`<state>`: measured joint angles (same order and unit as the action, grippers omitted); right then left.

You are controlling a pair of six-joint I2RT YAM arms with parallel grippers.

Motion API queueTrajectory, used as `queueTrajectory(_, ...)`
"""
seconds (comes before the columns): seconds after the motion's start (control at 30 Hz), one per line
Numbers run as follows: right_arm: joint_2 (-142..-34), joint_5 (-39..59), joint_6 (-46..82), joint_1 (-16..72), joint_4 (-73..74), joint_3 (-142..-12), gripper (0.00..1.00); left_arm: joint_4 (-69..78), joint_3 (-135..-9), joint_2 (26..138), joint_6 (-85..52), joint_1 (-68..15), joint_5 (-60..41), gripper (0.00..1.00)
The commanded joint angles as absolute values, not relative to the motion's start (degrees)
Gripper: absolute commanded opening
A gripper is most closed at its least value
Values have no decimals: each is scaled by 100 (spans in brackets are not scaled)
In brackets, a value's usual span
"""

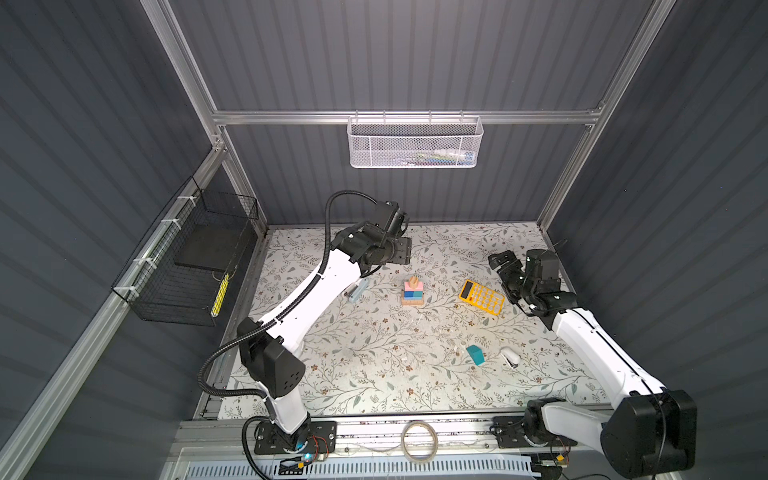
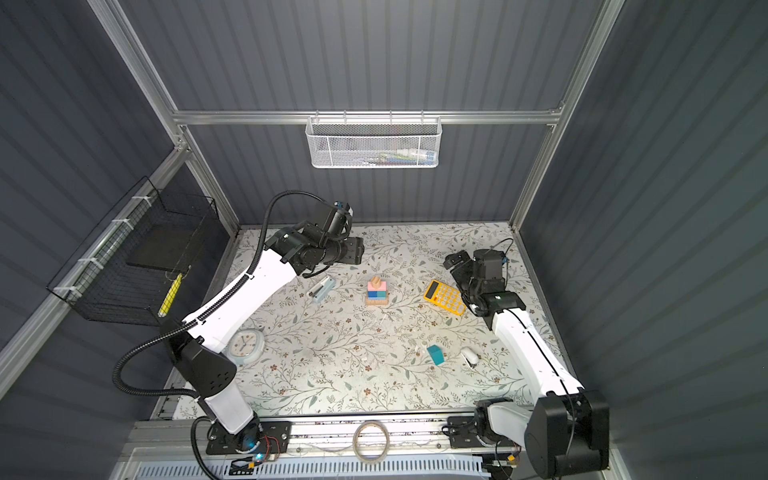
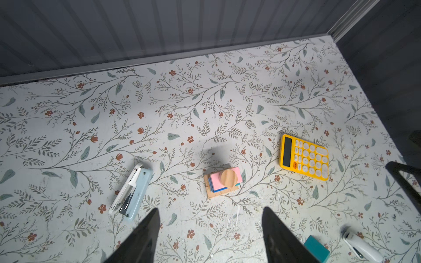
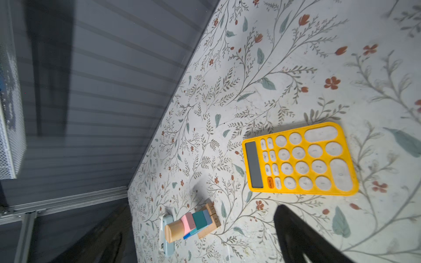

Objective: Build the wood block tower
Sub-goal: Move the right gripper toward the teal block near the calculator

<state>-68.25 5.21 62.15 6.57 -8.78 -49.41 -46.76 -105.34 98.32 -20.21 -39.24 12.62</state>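
Top view: tower (image 1: 413,292) stands mid table (image 1: 353,374); teal roof piece (image 1: 476,354) lies loose, well apart. Left wrist: left fingers (image 3: 141,236) apart, empty. Right wrist: right fingers (image 4: 303,239) wide, empty. You'd best pinch the roof's flat sides, descend squarely.

Tabletop (image 1: 374,374) brightly lit from above, walls (image 1: 415,62) dim, soft shadow beside tower (image 3: 224,180), edges bowed, right wrist view fairly sharp.
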Motion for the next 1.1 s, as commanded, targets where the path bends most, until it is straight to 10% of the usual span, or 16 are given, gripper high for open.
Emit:
queueTrajectory(0.0,-6950,988,6583,615,-474,-4838,99,-4237,-10149,9462,-2266,-3852,1383,71)
queueTrajectory(1.07,-5856,-292,8637,3121,-3128,-3948,91,-2710,-6962,8037,-2896,-3310,1457,73)
